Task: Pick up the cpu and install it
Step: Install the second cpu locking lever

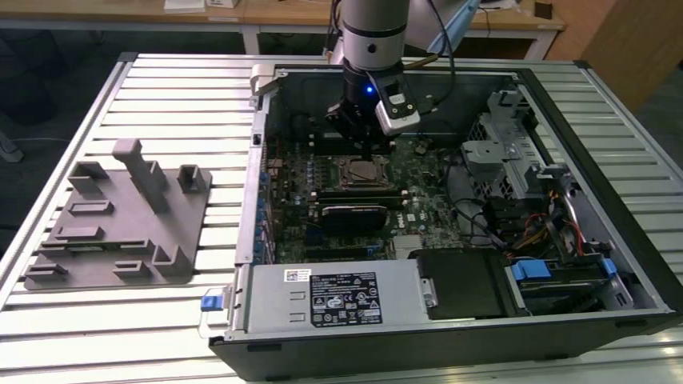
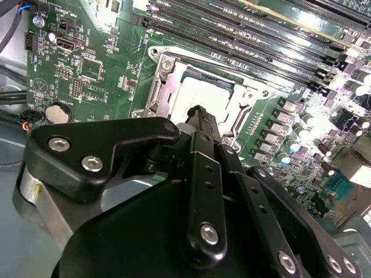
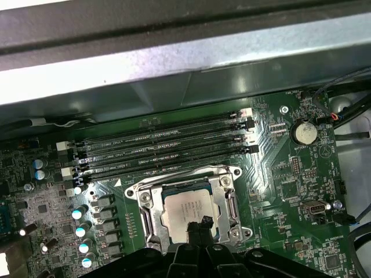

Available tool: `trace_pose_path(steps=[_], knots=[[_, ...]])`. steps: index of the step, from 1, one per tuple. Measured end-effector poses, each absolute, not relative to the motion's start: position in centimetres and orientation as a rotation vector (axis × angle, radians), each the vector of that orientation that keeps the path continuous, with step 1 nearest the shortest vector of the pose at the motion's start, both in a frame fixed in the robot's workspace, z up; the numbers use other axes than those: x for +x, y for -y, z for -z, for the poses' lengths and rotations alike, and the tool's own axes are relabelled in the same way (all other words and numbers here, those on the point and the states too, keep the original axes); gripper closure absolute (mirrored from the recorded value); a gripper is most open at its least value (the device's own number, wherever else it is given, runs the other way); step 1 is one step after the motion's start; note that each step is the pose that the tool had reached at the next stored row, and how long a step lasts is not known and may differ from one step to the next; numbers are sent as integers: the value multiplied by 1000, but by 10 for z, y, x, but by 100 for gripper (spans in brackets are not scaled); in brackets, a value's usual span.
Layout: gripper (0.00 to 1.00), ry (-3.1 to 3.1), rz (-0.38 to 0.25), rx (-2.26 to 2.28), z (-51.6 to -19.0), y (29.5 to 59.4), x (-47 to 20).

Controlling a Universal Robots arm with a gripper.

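Aluminium slatted table [image 1: 160,88] carried everything, and on it lay the open black desktop computer case [image 1: 597,264] on its side, with a grey plastic tray with upright posts [image 1: 117,220] well apart from it at nine o'clock in the exterior view. Inside the case, the green motherboard [image 1: 427,204] filled the floor, a silver power supply box with a black label [image 1: 336,296] sat at six o'clock of it, and bundled coloured cables [image 1: 533,232] lay toward three o'clock. A grey robot arm [image 1: 373,32] reached down from twelve o'clock into the case.

Four long black memory slots [image 3: 162,147] ran side by side just beside the silver metal socket frame [image 3: 229,202], at its twelve o'clock in the first wrist view. The small flat square cpu with a shiny silver top [image 3: 185,213] lay seated flat within that frame, also seen in the second wrist view [image 2: 194,95].

The black gripper [image 3: 203,223] hung directly over the chip, its fingertips [image 2: 200,113] drawn close together with nothing between them; whether they touched the chip's top could not be told. A round silver coin battery [image 3: 305,132] sat near the board's edge.
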State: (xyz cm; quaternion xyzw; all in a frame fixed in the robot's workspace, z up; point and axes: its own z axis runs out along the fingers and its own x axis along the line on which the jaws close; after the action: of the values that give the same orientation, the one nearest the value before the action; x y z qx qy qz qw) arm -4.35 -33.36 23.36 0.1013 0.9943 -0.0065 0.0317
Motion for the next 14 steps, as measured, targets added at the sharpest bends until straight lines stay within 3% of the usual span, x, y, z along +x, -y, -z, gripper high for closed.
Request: trace_pose_path(steps=[14], knots=[[89, -3062, 19, 312, -234, 348, -43]])
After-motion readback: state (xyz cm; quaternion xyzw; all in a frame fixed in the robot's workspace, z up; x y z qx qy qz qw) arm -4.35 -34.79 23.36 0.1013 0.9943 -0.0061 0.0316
